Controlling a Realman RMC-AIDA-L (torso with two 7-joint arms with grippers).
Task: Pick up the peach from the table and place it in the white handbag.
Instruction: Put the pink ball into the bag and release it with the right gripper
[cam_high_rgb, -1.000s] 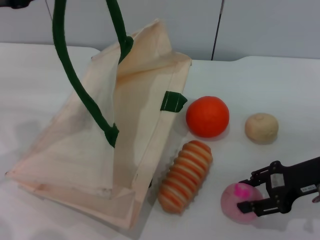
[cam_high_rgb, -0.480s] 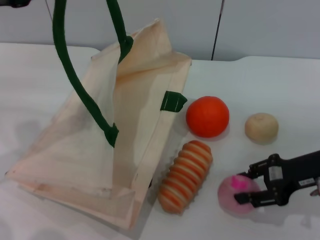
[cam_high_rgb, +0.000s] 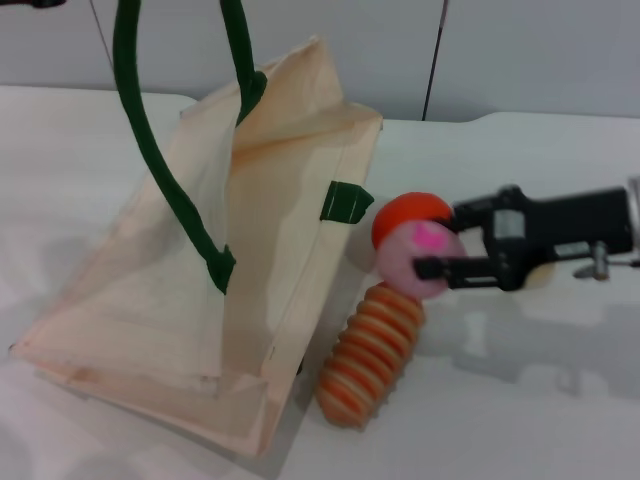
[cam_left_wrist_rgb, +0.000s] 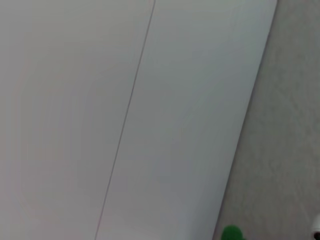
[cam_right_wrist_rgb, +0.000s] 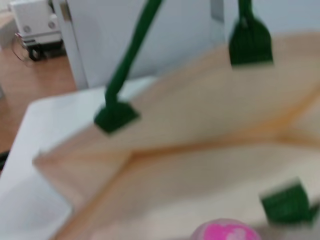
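While our right gripper (cam_high_rgb: 432, 262) clasped the peach (cam_high_rgb: 415, 258) beside the white handbag (cam_high_rgb: 250, 260), we judged it light, soft, easily bruised, best gripped around its middle.

Right arm: extended in from the right side, forearm roughly level, raised off the worktop. Right end effector (cam_high_rgb: 432, 262): black, fingers pointing toward the robot's left, closed around the peach (cam_high_rgb: 412, 260), held aloft. Left arm: raised high at the far left, only a dark edge visible; finger state indeterminable.
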